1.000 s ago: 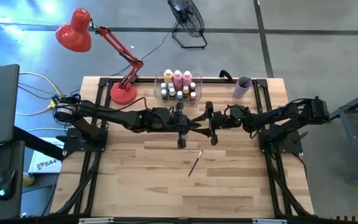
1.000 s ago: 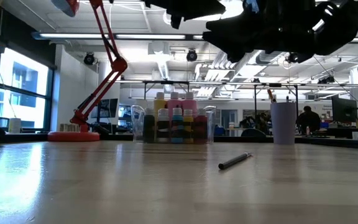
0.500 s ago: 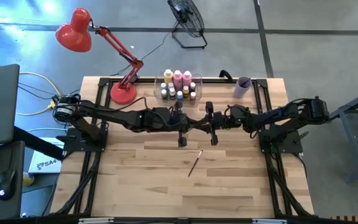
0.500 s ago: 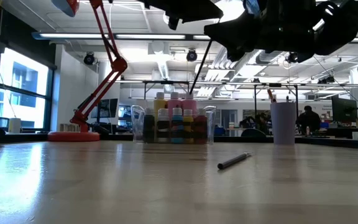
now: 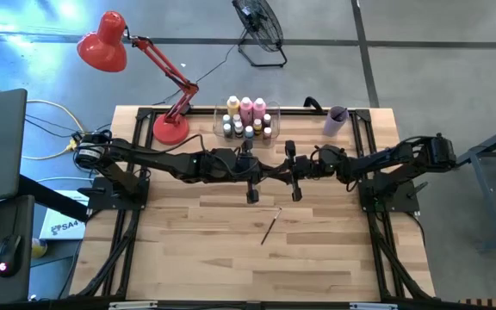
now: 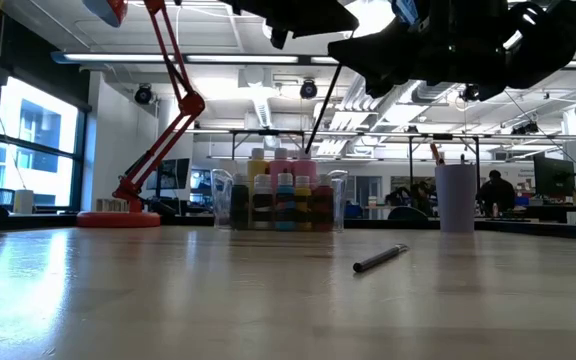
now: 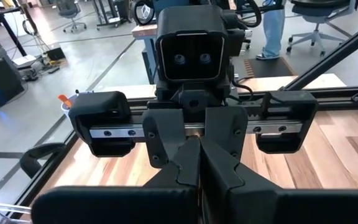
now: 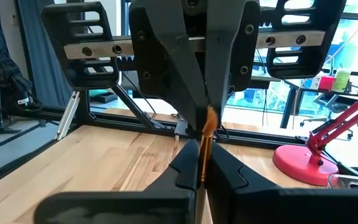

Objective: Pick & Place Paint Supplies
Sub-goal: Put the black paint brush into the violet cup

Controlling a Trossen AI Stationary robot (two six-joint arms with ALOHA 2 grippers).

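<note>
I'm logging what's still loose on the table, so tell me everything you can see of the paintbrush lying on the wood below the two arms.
The paintbrush is a thin, straight stick that looks dark along most of its length. In the low view one end looks slightly paler. Its bristles are too small to make out. It lies flat and slanted near the middle of the wooden table, by itself. Only the table touches it.
</note>
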